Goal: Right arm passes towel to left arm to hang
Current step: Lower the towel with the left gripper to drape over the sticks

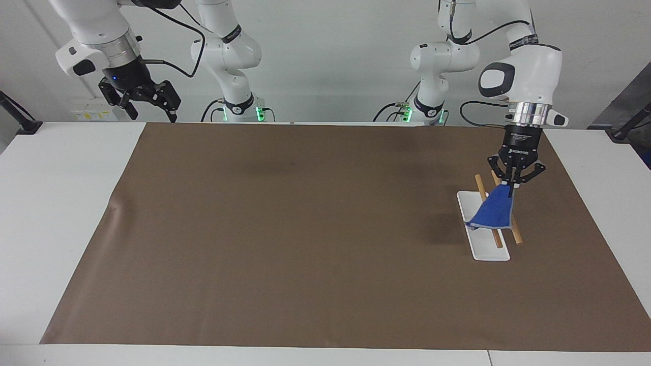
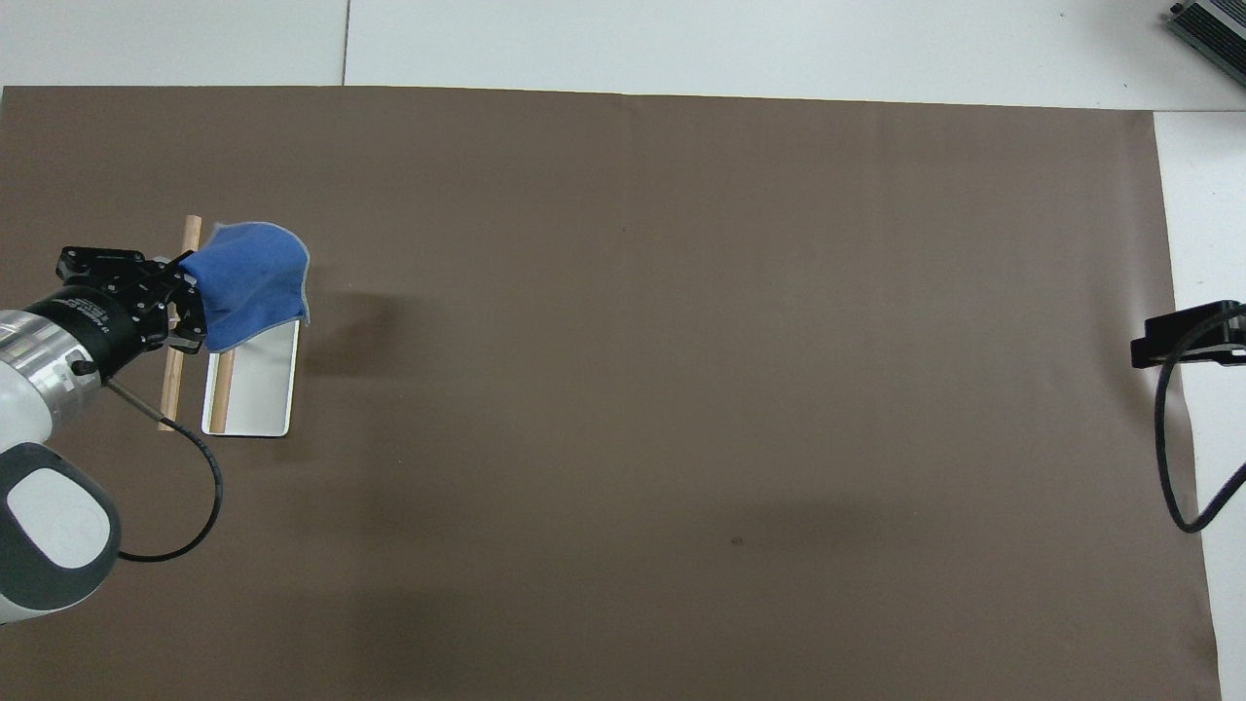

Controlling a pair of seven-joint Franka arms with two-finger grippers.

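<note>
A white table (image 1: 61,203) carries a large brown mat (image 1: 305,229) that covers most of its top. On the mat, toward the left arm's end, lies a flat white rectangular base (image 1: 488,251) of a small rack, its two wooden rods (image 1: 516,236) slanting side by side over it.
</note>
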